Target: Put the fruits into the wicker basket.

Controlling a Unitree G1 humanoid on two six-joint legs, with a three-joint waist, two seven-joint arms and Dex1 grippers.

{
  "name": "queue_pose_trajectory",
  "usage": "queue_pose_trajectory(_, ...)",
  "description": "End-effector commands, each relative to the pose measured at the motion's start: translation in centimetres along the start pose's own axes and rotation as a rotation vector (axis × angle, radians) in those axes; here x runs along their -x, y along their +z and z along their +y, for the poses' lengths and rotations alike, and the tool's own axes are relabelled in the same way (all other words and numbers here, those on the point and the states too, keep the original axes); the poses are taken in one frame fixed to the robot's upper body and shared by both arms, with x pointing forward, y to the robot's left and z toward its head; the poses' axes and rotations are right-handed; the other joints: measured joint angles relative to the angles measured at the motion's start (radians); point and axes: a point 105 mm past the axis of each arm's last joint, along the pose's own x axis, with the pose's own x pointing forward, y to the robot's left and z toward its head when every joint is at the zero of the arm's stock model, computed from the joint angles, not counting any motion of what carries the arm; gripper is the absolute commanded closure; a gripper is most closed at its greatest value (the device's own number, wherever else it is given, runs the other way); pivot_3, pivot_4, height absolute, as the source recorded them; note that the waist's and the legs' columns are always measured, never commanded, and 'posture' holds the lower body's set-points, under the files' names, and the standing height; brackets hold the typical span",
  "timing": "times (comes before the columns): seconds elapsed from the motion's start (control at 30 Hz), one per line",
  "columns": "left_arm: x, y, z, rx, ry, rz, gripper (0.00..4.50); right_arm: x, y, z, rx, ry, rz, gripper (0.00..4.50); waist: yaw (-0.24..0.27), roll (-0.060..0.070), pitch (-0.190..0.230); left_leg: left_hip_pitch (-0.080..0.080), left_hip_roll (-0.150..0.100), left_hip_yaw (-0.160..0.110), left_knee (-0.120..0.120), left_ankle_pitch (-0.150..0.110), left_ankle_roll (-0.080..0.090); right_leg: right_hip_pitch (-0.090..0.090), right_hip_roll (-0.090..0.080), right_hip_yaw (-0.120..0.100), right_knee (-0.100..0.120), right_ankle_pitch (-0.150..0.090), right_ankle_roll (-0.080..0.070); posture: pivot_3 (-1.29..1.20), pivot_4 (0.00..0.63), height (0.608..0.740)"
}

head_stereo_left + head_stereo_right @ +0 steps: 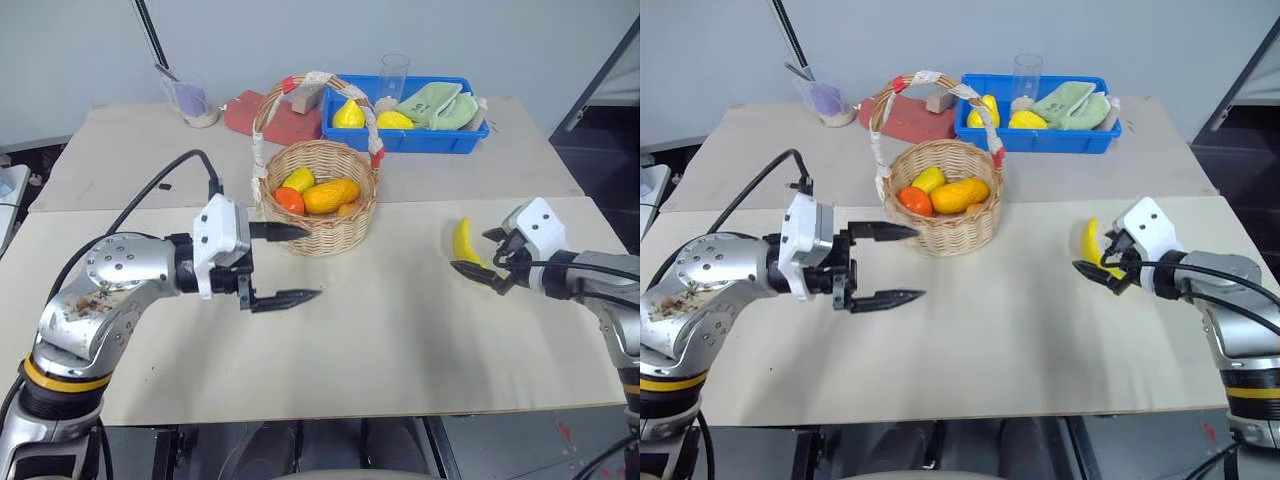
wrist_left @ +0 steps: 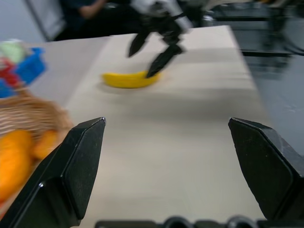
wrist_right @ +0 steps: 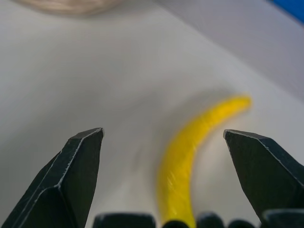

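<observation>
A: Where's the banana [image 1: 462, 240]?
B: I see it flat on the worktop [image 1: 380, 330] near the right edge, between my right gripper [image 1: 484, 257]'s spread, empty fingers.
A: And the mango [image 1: 331, 195]?
B: In the wicker basket [image 1: 318, 190]. Left gripper [image 1: 292, 264] is released beside it; bare worktop between. Its wrist view shows a person behind

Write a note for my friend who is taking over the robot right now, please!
Left tool: open, empty, beside the basket.
Right tool: open, fingers either side of the banana, not closed on it.
Done: the mango is in the basket with other fruit.
Left: the banana lies on the table, to the right of the basket. Grip it, carry it over and drop it in.
</observation>
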Motion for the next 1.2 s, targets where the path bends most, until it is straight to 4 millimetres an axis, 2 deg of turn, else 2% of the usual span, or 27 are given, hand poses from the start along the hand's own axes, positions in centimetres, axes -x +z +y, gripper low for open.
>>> queue_pose_trajectory(0.03, 0.3, 1.6, -0.8, -0.062, -0.035, -0.044, 0.11, -0.7, -1.0, -1.0, -0.012, -0.03, 0.025, 0.0, -0.001, 0.0, 0.0, 0.0, 0.0, 0.0, 0.0, 0.0, 0.0, 0.0, 0.0, 0.0, 0.0, 0.0, 0.0, 0.0, 0.15, 0.74)
queue_pose_trajectory(0.07, 0.3, 1.8, -1.0, -0.068, -0.043, -0.057, 0.11, -0.9, -1.2, -1.0, -0.037, -0.027, 0.028, 0.0, -0.001, 0.0, 0.0, 0.0, 0.0, 0.001, 0.0, 0.0, 0.0, 0.0, 0.0, 0.0, 0.0, 0.0, 0.0, 0.0, 0.15, 0.74)
queue_pose_trajectory(0.13, 0.3, 2.0, -1.4, -0.057, -0.066, -0.081, 0.0, -1.4, -1.4, -1.2, -0.08, -0.027, 0.032, 0.54, -0.004, 0.0, 0.0, 0.001, 0.001, 0.001, 0.0, 0.0, 0.0, 0.0, 0.0, 0.001, 0.0, 0.0, 0.0, 0.0, 0.15, 0.74)
queue_pose_trajectory(0.3, 0.7, 1.2, -2.1, -0.035, -0.111, -0.05, 0.0, -1.8, -1.5, -0.8, -0.095, 0.008, 0.032, 2.25, -0.01, 0.0, 0.0, 0.001, 0.001, 0.002, 0.0, 0.0, 0.0, 0.0, 0.001, 0.001, 0.0, 0.0, 0.0, 0.0, 0.15, 0.74)
queue_pose_trajectory(0.47, 0.9, 0.7, -2.0, -0.018, -0.079, -0.033, 0.0, -1.7, -1.0, -0.1, -0.084, 0.034, 0.017, 3.9, -0.008, 0.0, 0.0, 0.001, 0.001, 0.002, 0.0, -0.001, 0.001, 0.001, 0.001, 0.001, -0.001, 0.0, 0.0, 0.0, 0.15, 0.74)
queue_pose_trajectory(0.6, 1.7, 0.4, -1.8, -0.002, -0.032, -0.014, 0.0, -0.7, 1.0, 1.1, -0.019, 0.098, -0.025, 4.01, -0.01, 0.001, 0.0, 0.001, 0.002, 0.002, 0.0, -0.001, 0.001, 0.0, 0.001, 0.001, 0.0, 0.0, 0.0, 0.0, 0.15, 0.74)
queue_pose_trajectory(0.67, 2.7, 0.1, -1.6, 0.021, 0.021, 0.001, 0.0, 0.9, 4.0, 3.1, 0.05, 0.217, -0.095, 4.01, -0.012, 0.002, 0.0, 0.001, 0.002, 0.002, 0.0, -0.001, 0.001, 0.0, 0.002, 0.001, 0.0, 0.0, 0.0, 0.0, 0.15, 0.74)
queue_pose_trajectory(0.77, 3.8, -0.2, -1.6, 0.049, 0.084, 0.014, 0.0, 2.6, 7.5, 6.2, 0.098, 0.373, -0.178, 4.01, -0.016, 0.004, 0.001, 0.001, 0.003, 0.002, 0.0, -0.001, 0.002, 0.0, 0.002, 0.002, -0.001, 0.0, 0.0, 0.0, 0.15, 0.74)
queue_pose_trajectory(0.83, 5.0, -0.7, -1.8, 0.079, 0.157, 0.027, 0.0, 3.1, 11.4, 9.2, 0.103, 0.492, -0.305, 4.01, -0.024, 0.004, 0.001, 0.001, 0.004, 0.002, 0.0, -0.001, 0.002, 0.0, 0.003, 0.001, -0.002, 0.0, 0.0, 0.0, 0.15, 0.74)
queue_pose_trajectory(0.87, 5.3, -0.8, -1.9, 0.087, 0.176, 0.031, 0.0, 3.2, 12.5, 10.1, 0.102, 0.527, -0.338, 4.01, -0.029, 0.004, 0.002, 0.003, 0.004, 0.002, 0.0, -0.002, 0.002, 0.001, 0.003, 0.002, -0.002, 0.0, 0.0, 0.0, 0.15, 0.74)
queue_pose_trajectory(1.0, 6.1, -0.6, -2.1, 0.101, 0.242, 0.02, 0.0, 1.3, 16.8, 11.7, 0.074, 0.54, -0.471, 4.01, -0.022, 0.003, 0.002, 0.004, 0.005, 0.003, -0.001, -0.002, 0.002, 0.001, 0.003, 0.001, -0.002, 0.0, -0.001, 0.0, 0.15, 0.74)
queue_pose_trajectory(1.03, 6.1, -0.5, -2.0, 0.102, 0.255, 0.012, 0.0, 0.2, 17.9, 11.8, 0.048, 0.534, -0.499, 4.01, -0.015, 0.003, 0.002, 0.004, 0.004, 0.003, -0.001, -0.002, 0.002, 0.001, 0.002, 0.001, -0.002, 0.0, -0.001, 0.0, 0.15, 0.74)
queue_pose_trajectory(1.2, 6.4, 0.2, -1.6, 0.096, 0.298, -0.012, 0.0, -4.6, 20.6, 12.4, -0.002, 0.492, -0.532, 4.01, -0.007, 0.003, 0.002, 0.004, 0.003, 0.003, -0.001, -0.002, 0.001, 0.0, 0.0, 0.0, -0.002, 0.001, -0.001, 0.0, 0.15, 0.74)
